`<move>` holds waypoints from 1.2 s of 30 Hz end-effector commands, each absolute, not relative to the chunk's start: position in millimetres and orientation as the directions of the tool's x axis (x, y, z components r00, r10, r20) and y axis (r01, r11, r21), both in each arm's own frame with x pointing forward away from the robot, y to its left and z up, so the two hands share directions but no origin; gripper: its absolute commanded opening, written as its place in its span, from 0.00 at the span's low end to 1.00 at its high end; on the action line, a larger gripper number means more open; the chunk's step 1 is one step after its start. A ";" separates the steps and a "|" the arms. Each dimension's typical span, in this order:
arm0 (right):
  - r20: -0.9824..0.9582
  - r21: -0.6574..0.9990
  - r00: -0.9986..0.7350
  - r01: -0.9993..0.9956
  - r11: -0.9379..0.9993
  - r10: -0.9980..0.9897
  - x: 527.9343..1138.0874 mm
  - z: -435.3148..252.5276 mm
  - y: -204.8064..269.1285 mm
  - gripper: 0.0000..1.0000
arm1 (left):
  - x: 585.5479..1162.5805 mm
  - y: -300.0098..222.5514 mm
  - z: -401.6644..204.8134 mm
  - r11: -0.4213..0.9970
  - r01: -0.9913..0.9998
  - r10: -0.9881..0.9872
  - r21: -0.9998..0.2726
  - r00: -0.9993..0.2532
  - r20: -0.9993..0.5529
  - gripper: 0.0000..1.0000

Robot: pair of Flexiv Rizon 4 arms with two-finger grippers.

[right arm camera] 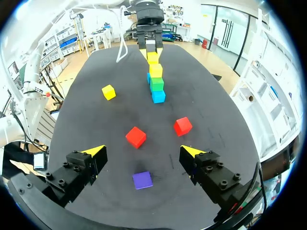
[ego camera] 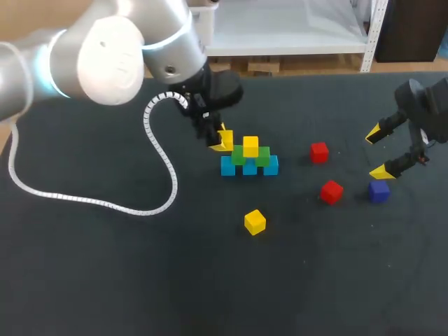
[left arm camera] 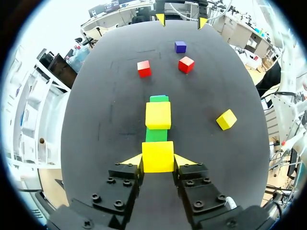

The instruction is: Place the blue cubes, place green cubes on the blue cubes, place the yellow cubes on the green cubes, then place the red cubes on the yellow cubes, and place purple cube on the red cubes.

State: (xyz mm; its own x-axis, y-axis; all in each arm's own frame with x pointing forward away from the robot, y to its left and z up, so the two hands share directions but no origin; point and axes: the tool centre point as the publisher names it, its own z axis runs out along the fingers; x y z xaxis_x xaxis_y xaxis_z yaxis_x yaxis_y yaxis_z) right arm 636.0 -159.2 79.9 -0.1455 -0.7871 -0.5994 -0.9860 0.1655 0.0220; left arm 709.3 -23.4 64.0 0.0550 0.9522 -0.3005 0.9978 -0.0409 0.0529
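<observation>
stack (ego camera: 250, 158) mid-table: blue cubes (ego camera: 249, 167) in a row, green cubes (ego camera: 239, 156) on them, one yellow cube (ego camera: 250, 145) on top. left gripper (ego camera: 221, 142) clamps a second yellow cube (left arm camera: 157, 156) just beside the stack. right gripper (right arm camera: 143, 152), fingers wide apart, hangs over the purple cube (right arm camera: 142, 180), near two red cubes (right arm camera: 135, 136); a third yellow cube (ego camera: 255, 221) lies apart.

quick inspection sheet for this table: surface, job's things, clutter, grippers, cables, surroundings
surface: dark table
job's things: blue cubes in a row, green cubes on them, top yellow cube on those; loose yellow cube, two red cubes and purple cube on the table
clutter: nothing seen
grippers: left gripper shut on held yellow cube beside the stack; right gripper open near the purple cube
cables: white ribbed cable hanging in a loop from the left arm
surroundings: nothing seen reaching over the table
</observation>
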 end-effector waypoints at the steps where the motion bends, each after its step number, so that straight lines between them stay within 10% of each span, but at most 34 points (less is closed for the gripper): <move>1: -0.601 0.022 -0.144 -0.986 0.165 -0.786 636.1 79.6 -159.3 1.00 | 714.4 -26.8 61.6 -0.048 0.998 0.952 0.043 0.059 -0.300 0.00; 36: -0.601 0.022 -0.144 -0.986 0.165 -0.786 636.1 79.6 -159.3 1.00 | 718.7 -37.9 52.5 -0.072 0.997 0.944 0.024 0.076 -0.323 0.00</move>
State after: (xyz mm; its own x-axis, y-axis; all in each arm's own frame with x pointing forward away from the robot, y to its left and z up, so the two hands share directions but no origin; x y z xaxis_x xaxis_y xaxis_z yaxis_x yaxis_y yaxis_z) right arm 636.0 -159.2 79.9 -0.1455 -0.7871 -0.5994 -0.9860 0.1655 0.0221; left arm 715.7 -37.3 53.3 0.0743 0.9437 -0.3223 0.9972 -0.0688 0.0285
